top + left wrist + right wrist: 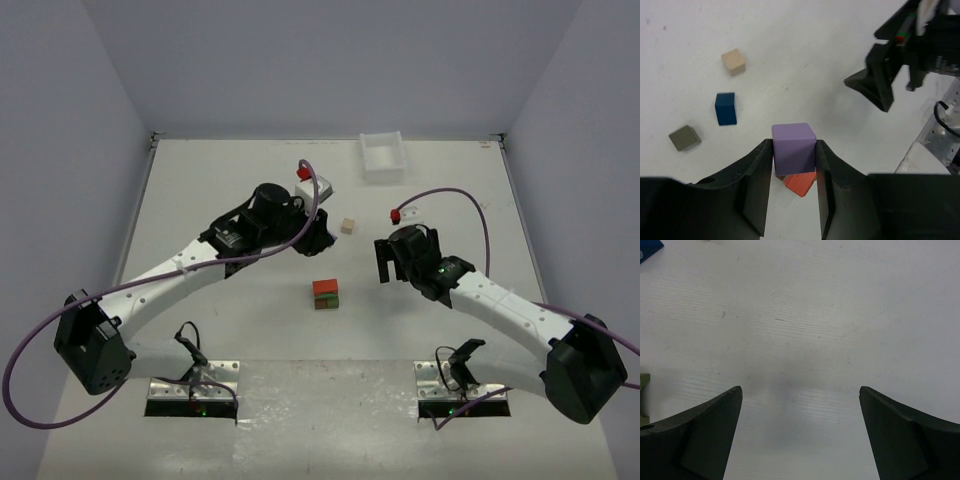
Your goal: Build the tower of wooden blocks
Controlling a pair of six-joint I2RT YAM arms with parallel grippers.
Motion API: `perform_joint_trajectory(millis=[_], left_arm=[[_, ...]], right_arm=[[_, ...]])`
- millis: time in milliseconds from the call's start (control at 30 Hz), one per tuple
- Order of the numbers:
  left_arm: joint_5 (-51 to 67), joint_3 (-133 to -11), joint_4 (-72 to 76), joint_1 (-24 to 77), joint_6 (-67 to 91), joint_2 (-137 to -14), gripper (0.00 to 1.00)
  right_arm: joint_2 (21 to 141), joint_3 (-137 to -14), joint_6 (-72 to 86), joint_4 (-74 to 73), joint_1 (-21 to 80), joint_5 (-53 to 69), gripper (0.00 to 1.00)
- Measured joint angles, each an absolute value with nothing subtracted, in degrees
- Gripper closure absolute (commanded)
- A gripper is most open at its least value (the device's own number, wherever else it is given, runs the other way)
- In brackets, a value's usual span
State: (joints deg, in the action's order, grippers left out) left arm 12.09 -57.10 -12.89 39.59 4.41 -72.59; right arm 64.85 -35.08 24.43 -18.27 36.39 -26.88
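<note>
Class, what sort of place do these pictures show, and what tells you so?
Probably a robotics lab cell: a white table walled by plain panels, a left arm and right arm bolted at its near edge, and wood blocks set out for stacking.

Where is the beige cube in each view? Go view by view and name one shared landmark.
Top external: the beige cube sits mid-table between the two wrists, beyond the small stack.
Left wrist: upper left, above the blue block.
Right wrist: not in it.
Shared landmark: the red-orange block, topping the stack from above, peeking under the purple cube held by the left pincer.
</note>
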Motion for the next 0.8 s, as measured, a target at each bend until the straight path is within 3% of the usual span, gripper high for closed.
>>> perform_joint_trajectory(millis=[333, 467, 800], left_arm=[[34.1, -77.1, -13.2, 39.6, -22.0, -73.3, 1.00], [41.5, -78.9, -11.5, 39.6, -23.7, -73.3, 1.00], [39.6, -90.7, -34.3, 39.6, -32.4, -89.1, 1.00]], right_arm=[[64.9, -34.6, 26.0, -18.8, 34.8, -31.3, 0.01], [65.8, -34.8, 27.9, -20.7, 34.2, -33.4, 0.01], [73.6, -38.1, 32.0, -29.6, 33.3, -38.4, 0.01]])
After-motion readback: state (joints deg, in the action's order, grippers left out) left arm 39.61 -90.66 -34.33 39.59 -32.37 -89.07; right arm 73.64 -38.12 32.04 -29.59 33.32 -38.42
